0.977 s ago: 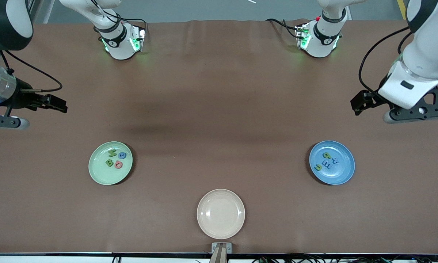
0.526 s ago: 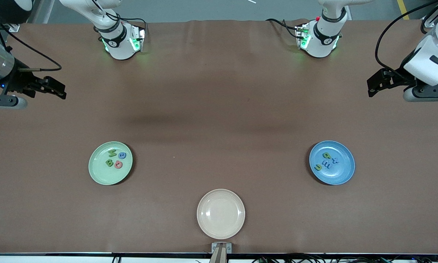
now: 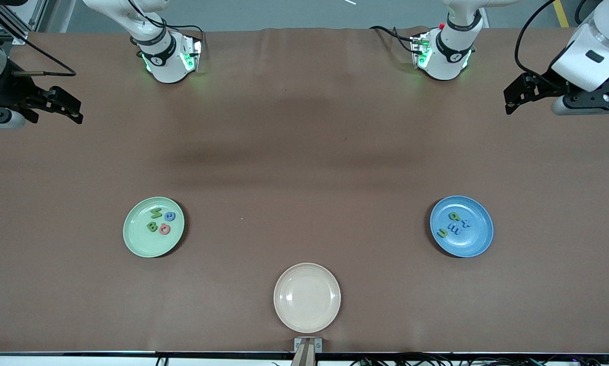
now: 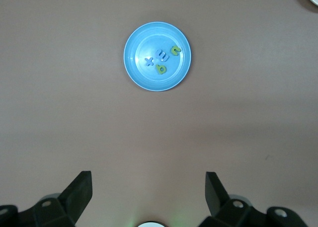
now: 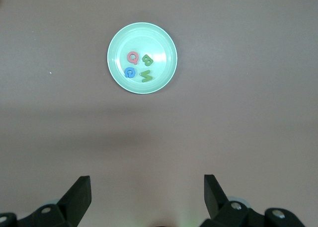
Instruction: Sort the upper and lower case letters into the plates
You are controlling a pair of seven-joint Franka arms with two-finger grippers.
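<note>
The mint green plate (image 3: 153, 226) lies toward the right arm's end and holds several letters (image 3: 160, 221); it also shows in the right wrist view (image 5: 142, 57). The blue plate (image 3: 461, 226) lies toward the left arm's end and holds several letters (image 3: 453, 223); it also shows in the left wrist view (image 4: 157, 56). My left gripper (image 3: 512, 99) is open and empty, high over the bare table at the left arm's end. My right gripper (image 3: 70, 111) is open and empty, high over the table at the right arm's end.
An empty cream-beige plate (image 3: 307, 297) lies at the table's edge nearest the front camera, midway between the two plates. The arms' bases (image 3: 169, 56) (image 3: 444, 53) stand along the table's edge farthest from the front camera. Brown cloth covers the table.
Both arms have drawn back toward their bases and outward, away from the plates. The plates and letters have not moved.
</note>
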